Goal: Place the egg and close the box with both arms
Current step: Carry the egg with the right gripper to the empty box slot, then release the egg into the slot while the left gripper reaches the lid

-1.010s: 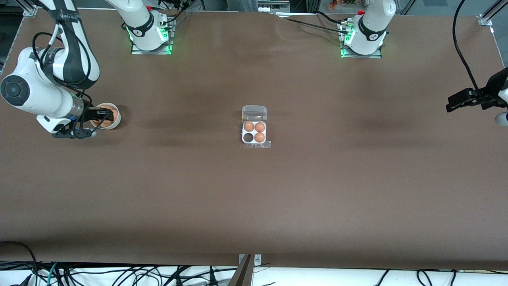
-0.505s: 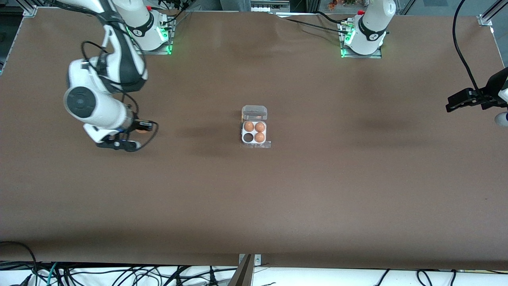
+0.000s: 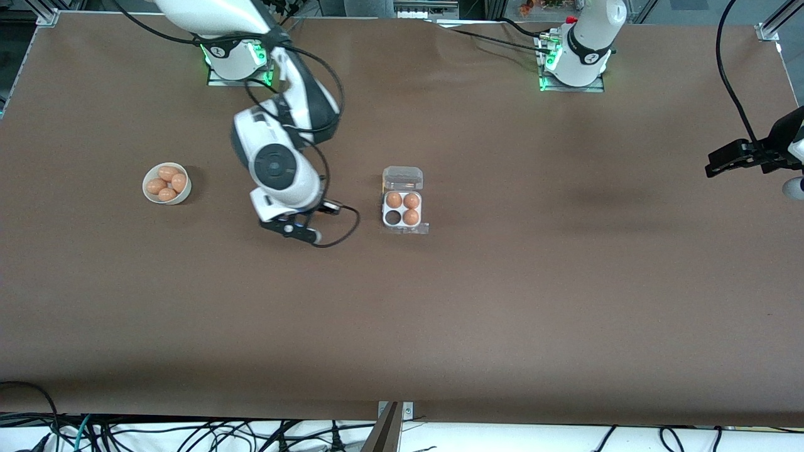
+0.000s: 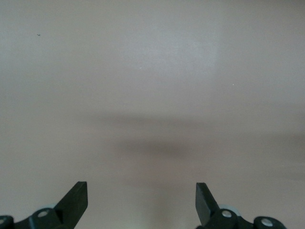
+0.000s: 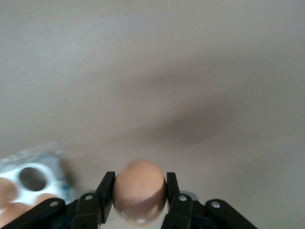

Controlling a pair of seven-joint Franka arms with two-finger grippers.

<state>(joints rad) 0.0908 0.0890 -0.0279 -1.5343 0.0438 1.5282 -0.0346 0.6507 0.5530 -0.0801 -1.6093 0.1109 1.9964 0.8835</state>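
Right gripper (image 5: 139,200) is up over bare table, between the bowl (image 3: 166,183) and the box (image 3: 402,208), jaws clamped on a brown egg (image 5: 139,191). The box sits mid-table with its clear lid (image 3: 402,178) open and lying flat on the side farther from the front camera; three eggs fill its cups, one cup (image 3: 393,217) is empty. The bowl, toward the right arm's end from the box, holds four eggs. Left gripper (image 4: 141,202) waits over the table's edge at the left arm's end, well apart from the box, jaws wide apart.
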